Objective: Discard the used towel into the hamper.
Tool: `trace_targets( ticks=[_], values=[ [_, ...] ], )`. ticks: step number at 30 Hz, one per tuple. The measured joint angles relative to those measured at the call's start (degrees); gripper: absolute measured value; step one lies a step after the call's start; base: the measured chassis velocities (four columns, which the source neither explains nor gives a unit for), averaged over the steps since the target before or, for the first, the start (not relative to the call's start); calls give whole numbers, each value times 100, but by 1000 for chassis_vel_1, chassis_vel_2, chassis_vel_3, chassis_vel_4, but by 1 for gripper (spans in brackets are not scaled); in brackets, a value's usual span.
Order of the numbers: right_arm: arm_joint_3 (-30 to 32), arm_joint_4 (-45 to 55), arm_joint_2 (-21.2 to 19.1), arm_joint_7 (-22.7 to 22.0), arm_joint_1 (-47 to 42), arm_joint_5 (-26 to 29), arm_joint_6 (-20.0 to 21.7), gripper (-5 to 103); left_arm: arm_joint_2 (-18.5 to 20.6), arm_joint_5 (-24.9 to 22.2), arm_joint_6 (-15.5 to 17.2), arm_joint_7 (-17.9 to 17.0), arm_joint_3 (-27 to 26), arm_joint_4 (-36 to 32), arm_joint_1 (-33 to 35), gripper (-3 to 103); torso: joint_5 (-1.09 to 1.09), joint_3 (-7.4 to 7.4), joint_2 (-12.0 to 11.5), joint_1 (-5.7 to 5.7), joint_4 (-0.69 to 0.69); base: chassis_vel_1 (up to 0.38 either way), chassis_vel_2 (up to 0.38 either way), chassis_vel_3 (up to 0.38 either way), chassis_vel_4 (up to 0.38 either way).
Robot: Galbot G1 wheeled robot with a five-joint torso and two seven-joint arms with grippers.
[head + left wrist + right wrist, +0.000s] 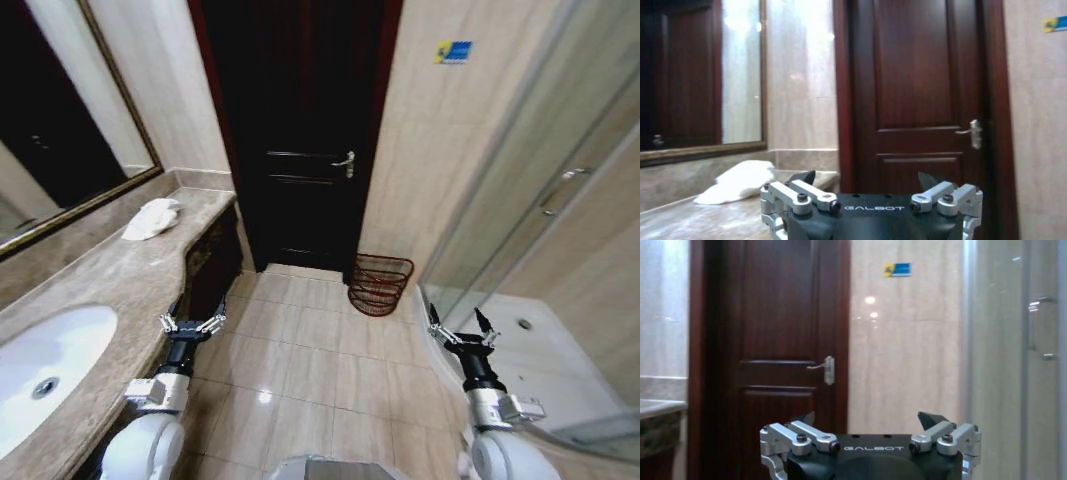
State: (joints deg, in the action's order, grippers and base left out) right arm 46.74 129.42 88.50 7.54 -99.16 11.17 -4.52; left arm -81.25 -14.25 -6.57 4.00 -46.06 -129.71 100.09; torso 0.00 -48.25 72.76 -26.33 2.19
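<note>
- The towel [151,218], white and crumpled, lies on the far end of the desk [120,275], below the mirror [60,130]; in the left wrist view it [737,181] sits ahead of the tool.
- The hamper [379,284] stands on the floor by the wall, right of the dark door [300,130], well apart from the towel.
- Left tool [192,324] hangs beside the desk edge, fingers wide, empty.
- Right tool [459,329] hangs near the shower glass [540,190], fingers wide, empty.
- A sink [40,365] is set in the desk's near end.
</note>
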Motion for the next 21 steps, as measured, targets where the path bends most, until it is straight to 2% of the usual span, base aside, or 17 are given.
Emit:
trace_targets(
  ticks=[9, 13, 21],
  values=[
    [8, -3, 12, 31, -37, 9, -52, 100, -14, 106, -167, -3, -5, 131, 27, 100, 0, 1, 1, 1, 0, -31, 139, 137, -26],
    [-22, -48, 33, 24, -76, -13, -110, 100, 8, 52, -374, -33, -8, 190, 62, 100, 0, 0, 1, 1, -1, -151, 128, 131, -133],
    [-61, -123, 79, -5, -34, -57, -141, 100, 39, -112, -343, -87, -6, 195, 49, 100, -3, 1, 1, -1, -1, -177, 175, 180, -169]
  ],
)
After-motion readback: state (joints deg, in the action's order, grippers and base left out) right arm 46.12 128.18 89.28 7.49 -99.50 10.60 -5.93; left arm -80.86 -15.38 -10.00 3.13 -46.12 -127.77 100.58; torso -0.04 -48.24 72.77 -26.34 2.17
